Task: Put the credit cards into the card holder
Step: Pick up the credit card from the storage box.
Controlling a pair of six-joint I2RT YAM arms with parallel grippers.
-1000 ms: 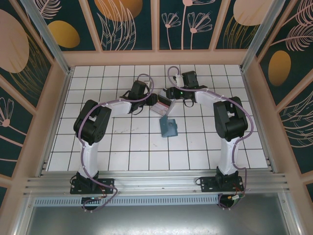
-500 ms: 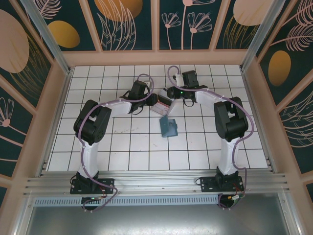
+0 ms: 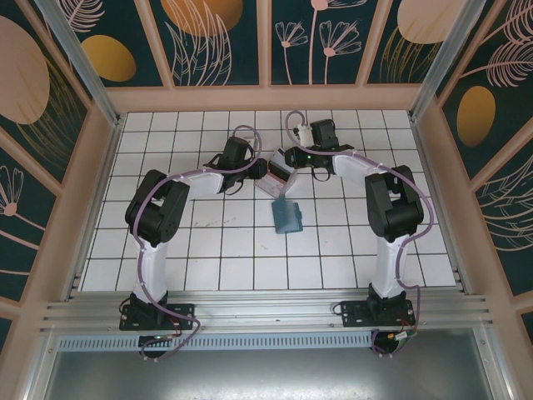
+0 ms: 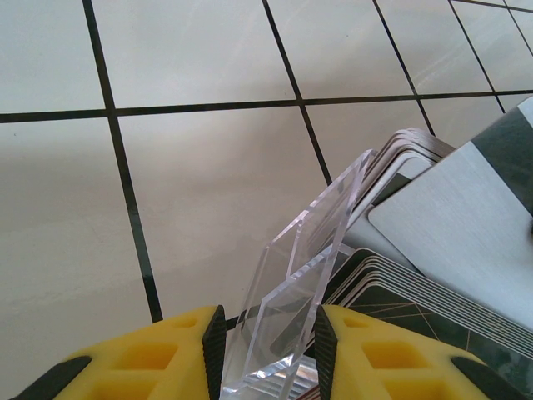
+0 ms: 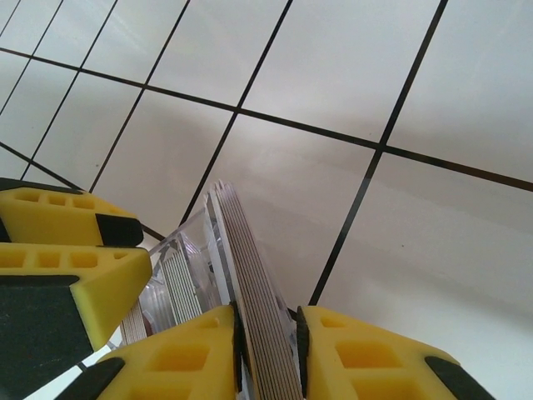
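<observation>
Both arms reach over the white tiled table [image 3: 208,250] and meet at the clear stand [image 4: 291,283].
The teal card holder [image 3: 288,218] lies flat on the tiles just beside the stand, on the side toward the arm bases, with no gripper on it. The stand leans tilted, and the credit cards [image 5: 258,308] are packed in it as an edge-on stack. The left gripper [image 4: 268,354] clamps the stand's clear wall between its yellow fingers. On the other side of the stand, the right gripper [image 5: 268,354] is closing on the card stack, its pads facing both faces.
</observation>
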